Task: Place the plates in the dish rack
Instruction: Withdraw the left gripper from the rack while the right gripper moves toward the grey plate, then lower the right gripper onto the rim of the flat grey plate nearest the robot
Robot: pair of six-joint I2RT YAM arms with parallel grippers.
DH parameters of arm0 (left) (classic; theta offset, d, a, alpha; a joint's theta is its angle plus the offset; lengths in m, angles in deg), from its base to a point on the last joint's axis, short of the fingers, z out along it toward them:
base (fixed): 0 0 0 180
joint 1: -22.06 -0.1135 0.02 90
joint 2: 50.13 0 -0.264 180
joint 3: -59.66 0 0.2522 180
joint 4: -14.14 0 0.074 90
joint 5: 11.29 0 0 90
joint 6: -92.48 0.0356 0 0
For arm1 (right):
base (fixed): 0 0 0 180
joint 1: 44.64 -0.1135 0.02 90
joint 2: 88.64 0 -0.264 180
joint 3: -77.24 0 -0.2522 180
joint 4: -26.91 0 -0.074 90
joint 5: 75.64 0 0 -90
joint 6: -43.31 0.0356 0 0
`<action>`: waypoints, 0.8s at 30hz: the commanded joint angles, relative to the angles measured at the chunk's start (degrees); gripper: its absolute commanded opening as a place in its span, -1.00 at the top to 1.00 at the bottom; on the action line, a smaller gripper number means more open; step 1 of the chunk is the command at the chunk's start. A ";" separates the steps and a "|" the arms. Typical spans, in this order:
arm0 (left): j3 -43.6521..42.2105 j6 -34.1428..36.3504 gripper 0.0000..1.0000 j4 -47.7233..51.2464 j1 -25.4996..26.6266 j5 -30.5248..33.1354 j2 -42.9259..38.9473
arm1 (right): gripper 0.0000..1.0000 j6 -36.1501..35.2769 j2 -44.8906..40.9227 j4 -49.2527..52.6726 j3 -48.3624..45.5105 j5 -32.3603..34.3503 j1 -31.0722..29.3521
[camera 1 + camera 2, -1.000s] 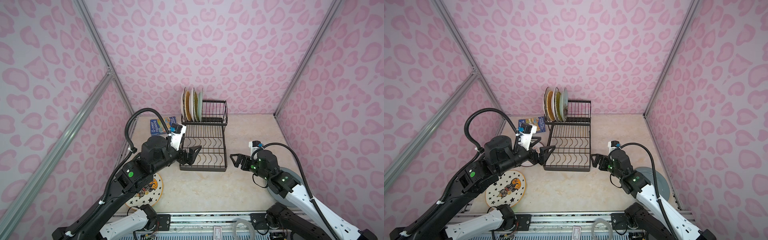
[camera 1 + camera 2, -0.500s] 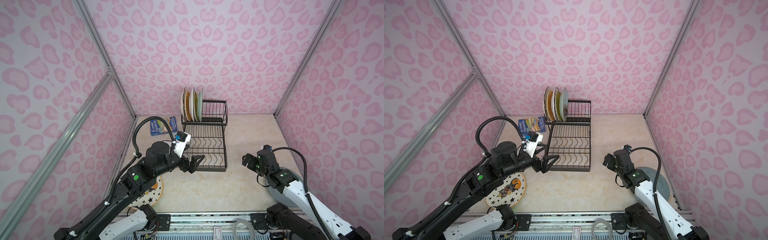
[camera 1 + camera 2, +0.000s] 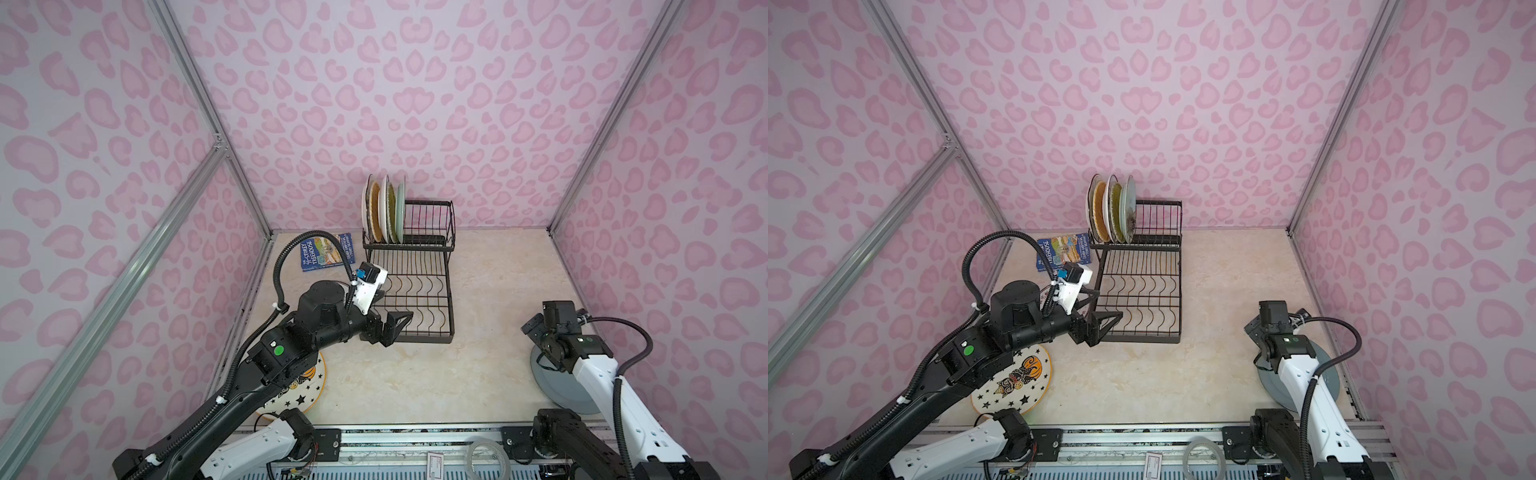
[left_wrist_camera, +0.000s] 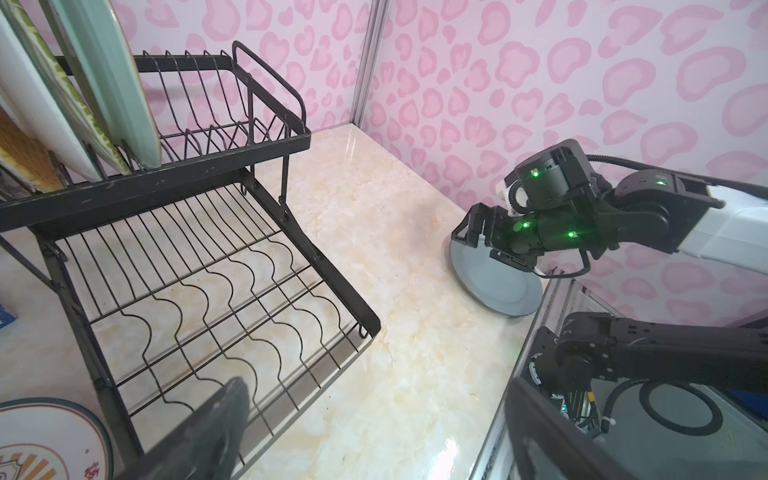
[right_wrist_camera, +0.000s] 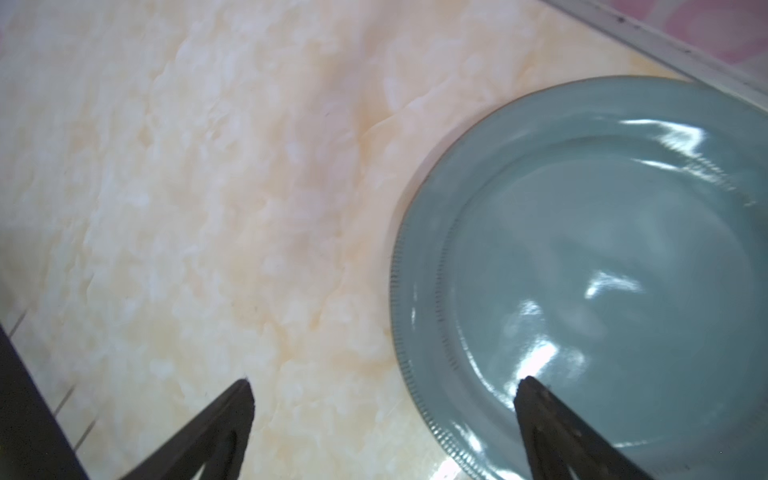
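Your left gripper stands wide and empty at the near left corner of the dish rack. Your right gripper is spread wide too and holds nothing. One fingertip shows over the grey-blue plate, the other over bare tabletop; whether either touches, you cannot tell. That plate lies flat at the right of the tabletop. Five plates stand upright at the left end of the raised basket. A star-printed plate lies flat under your left arm, and a blue book lies just left of the rack
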 commanded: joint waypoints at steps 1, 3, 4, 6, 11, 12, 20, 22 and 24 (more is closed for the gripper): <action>-0.38 -0.77 -0.95 -2.02 -0.07 -1.34 0.41 | -0.95 -0.01 -2.26 4.54 -1.42 1.44 6.98; -0.49 -1.09 -0.95 -2.22 -0.10 -1.73 0.83 | -0.95 -0.79 -4.46 5.24 -2.13 1.87 12.48; -0.40 -1.21 -0.95 -2.25 -0.13 -2.14 1.11 | -0.95 -1.18 -5.37 5.51 -2.48 2.30 15.12; -0.40 -1.36 -0.95 -2.36 -0.08 -3.06 1.62 | -0.95 -1.79 -5.96 6.18 -2.86 2.44 20.16; -0.37 -1.86 -0.95 -2.57 -0.13 -3.80 2.55 | -0.90 -2.79 -4.90 6.37 -4.01 -0.19 30.82; -0.45 -1.92 -0.95 -2.55 -0.10 -3.92 2.61 | -0.89 -2.94 -4.89 6.19 -4.62 -0.39 32.53; -0.73 -2.36 -0.95 -2.96 -0.13 -3.90 3.32 | -0.86 -2.00 -3.58 5.06 -6.39 -0.71 40.14; -0.56 -2.48 -0.95 -2.88 -0.13 -3.90 3.65 | -0.86 -2.13 -3.37 4.15 -7.15 -1.52 41.85; -0.53 -2.46 -0.95 -2.69 -0.12 -3.96 3.80 | -0.86 -2.65 -2.60 2.95 -7.91 -2.32 43.01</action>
